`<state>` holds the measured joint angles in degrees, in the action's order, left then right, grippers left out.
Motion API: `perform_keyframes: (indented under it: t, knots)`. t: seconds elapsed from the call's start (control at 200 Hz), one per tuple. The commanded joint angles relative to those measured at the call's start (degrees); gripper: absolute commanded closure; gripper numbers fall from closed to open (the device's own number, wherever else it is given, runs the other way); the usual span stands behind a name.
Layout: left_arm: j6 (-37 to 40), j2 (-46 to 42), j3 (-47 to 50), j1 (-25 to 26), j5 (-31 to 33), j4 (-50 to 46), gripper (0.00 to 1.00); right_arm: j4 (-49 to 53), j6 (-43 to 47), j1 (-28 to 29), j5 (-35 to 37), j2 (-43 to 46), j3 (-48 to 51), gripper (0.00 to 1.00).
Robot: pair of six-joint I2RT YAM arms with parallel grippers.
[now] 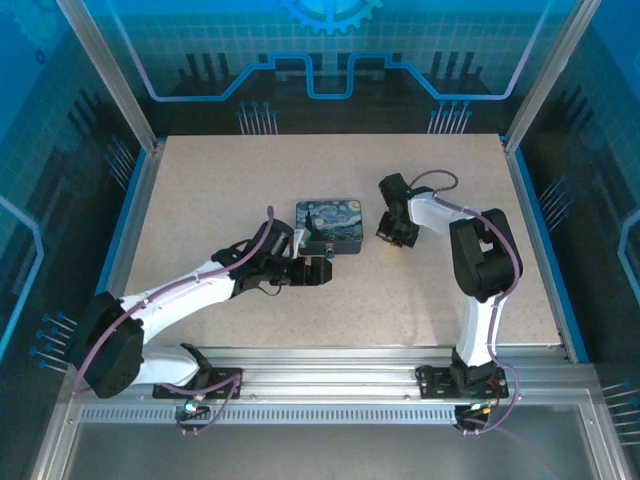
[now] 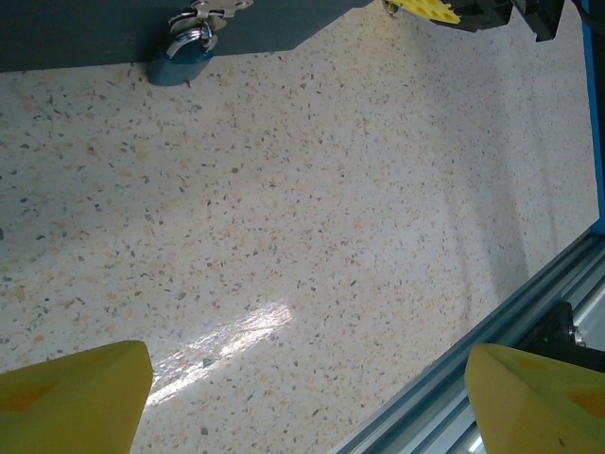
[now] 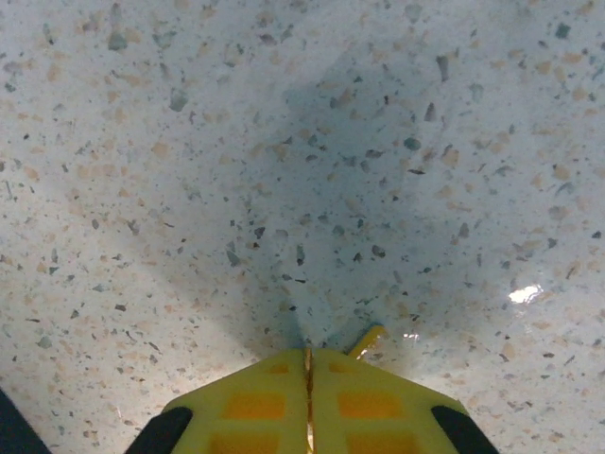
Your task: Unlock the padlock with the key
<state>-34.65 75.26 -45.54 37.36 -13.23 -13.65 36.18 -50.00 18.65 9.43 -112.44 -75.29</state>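
Right pincer (image 3: 307,364) is clenched, yellow pads meeting on a thin seam, tips low over the tabletop (image 3: 284,142). A small brass-coloured sliver (image 3: 369,339) pokes out beside the pad tips, slanted up and right. I take it for the key, but I cannot tell if it is pinched or just lying under the pad.

Left pincer (image 2: 312,397) is released, fingertips wide apart, nothing between them.

The padlock (image 2: 189,52) hangs from the hasp on the near wall of the tin (image 1: 330,222), shackle up, body drooping to the tabletop and a little tilted. I cannot see the keyhole.

Key relation: in the top view the padlock sits on the tin's near face. The left pincer (image 1: 320,272) is just in front of it and nearer. The right pincer (image 1: 397,238) is off the tin's right side, near but round the corner.

My read: the key has to travel left and toward the bases to reach it, and the left arm is best placed to steady the lock.
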Motion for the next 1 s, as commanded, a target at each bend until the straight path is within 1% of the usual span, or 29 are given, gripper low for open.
perform_keyframes:
  t: [0.0, 0.105, 0.27, 0.355, 0.465, 0.575, 0.745, 0.99]
  knots:
    - [-1.31, -1.87, 0.64, 0.43, 1.05, 0.46, 0.13, 0.05, -0.05, -0.72, -0.81, 0.03, 2.36, 0.95]
    - [-1.46, -2.29, 0.64, 0.43, 1.45, 0.55, 0.13, -0.86, 0.78, -0.73, -0.69, 2.76, 3.8, 0.97]
    - [-1.52, -2.75, -0.29, 0.17, 2.0, 0.55, 0.12, -2.24, 3.1, -0.67, -1.59, 9.45, 6.43, 0.99]
    - [-1.47, -2.75, -1.45, -0.46, 1.56, 0.64, 0.12, -2.82, 4.77, -0.66, -2.87, 13.84, 7.46, 0.99]
    - [-2.05, -2.67, -2.85, -2.3, -0.1, 1.28, 0.12, -4.62, 7.28, -0.64, -6.25, 20.12, 8.93, 0.99]
    - [-2.87, -2.67, -4.11, -5.02, -3.93, 2.89, 0.13, -8.17, 11.49, -0.75, -12.32, 26.21, 10.31, 0.99]
    - [-2.88, -3.23, -8.1, -8.1, -9.09, 3.28, 0.18, -17.52, 17.62, -0.73, -26.95, 34.43, 12.94, 0.98]
    - [-2.96, -4.93, -12.55, -10.82, -15.95, 4.15, 0.24, -25.13, 22.72, -0.68, -44.66, 41.68, 13.22, 0.98]
